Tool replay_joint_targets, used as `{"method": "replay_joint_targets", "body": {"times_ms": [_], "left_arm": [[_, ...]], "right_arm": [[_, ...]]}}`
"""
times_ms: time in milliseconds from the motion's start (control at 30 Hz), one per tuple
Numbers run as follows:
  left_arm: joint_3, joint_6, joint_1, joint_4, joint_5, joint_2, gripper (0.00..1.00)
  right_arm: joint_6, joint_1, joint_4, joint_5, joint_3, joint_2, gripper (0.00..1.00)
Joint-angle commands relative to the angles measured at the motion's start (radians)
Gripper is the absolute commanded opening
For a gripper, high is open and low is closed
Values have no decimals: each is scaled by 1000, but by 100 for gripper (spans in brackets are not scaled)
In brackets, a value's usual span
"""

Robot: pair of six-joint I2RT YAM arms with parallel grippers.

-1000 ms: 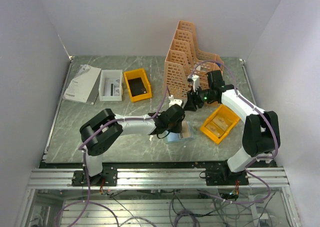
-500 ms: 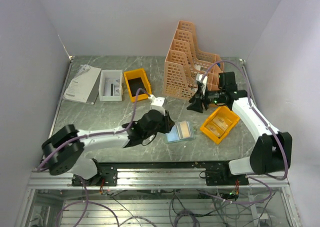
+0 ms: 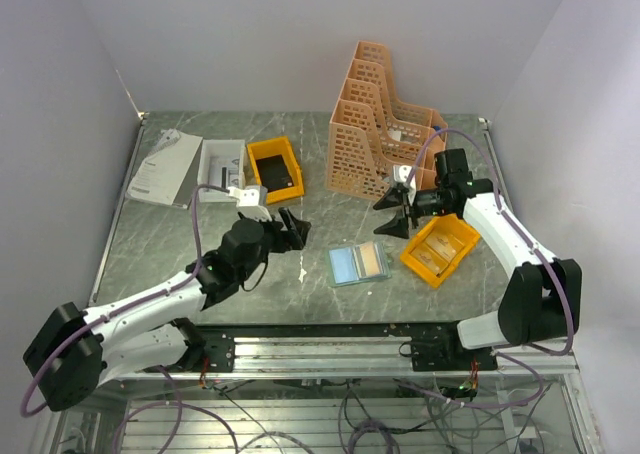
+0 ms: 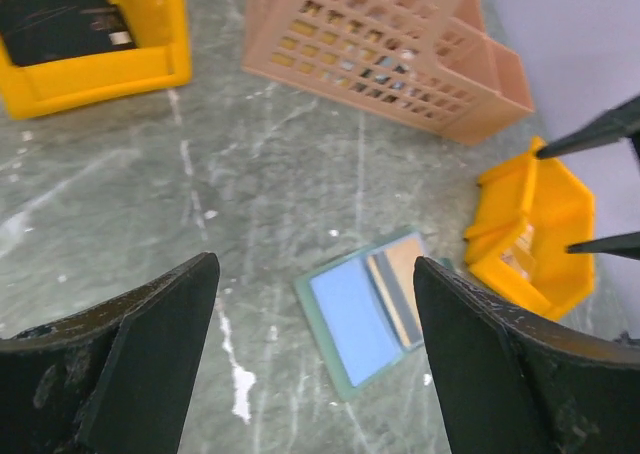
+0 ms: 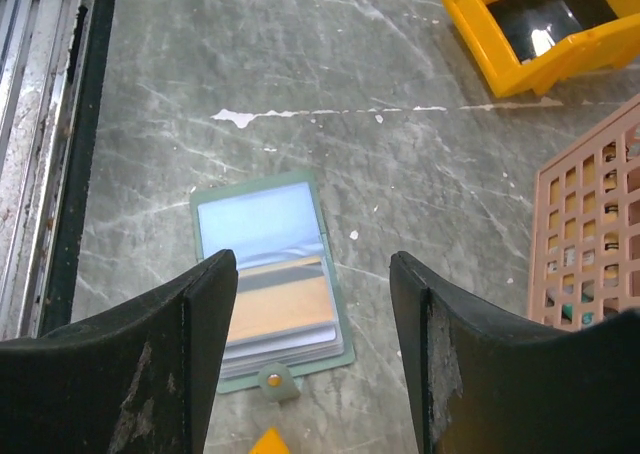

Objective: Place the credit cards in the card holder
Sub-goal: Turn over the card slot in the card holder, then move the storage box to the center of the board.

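Card holder (image 3: 359, 264): lies open; likely soft, light; pinch an outer edge. Left gripper (image 3: 292, 229), right gripper (image 3: 390, 216): spread wide, empty.

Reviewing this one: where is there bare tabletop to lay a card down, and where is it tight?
Bare marble lies in front of the papers and white box, left of the left claw; another strip runs between the card holder and the table's near edge. Tight: around the right claw, between rack, right yellow bin and card holder.
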Motion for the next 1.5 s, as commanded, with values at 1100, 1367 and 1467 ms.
{"method": "replay_joint_targets", "body": {"times_ms": [1100,1367,1467], "left_arm": [[933,186,561,-683,100,726,37],[1043,224,581,-734,129,866,37],[1079,235,586,-752,145,909,38]], "right_arm": [[186,10,20,184,-6,-13,58],[185,11,18,172,-9,-15,58],[183,13,14,171,-8,-13,58]]}}
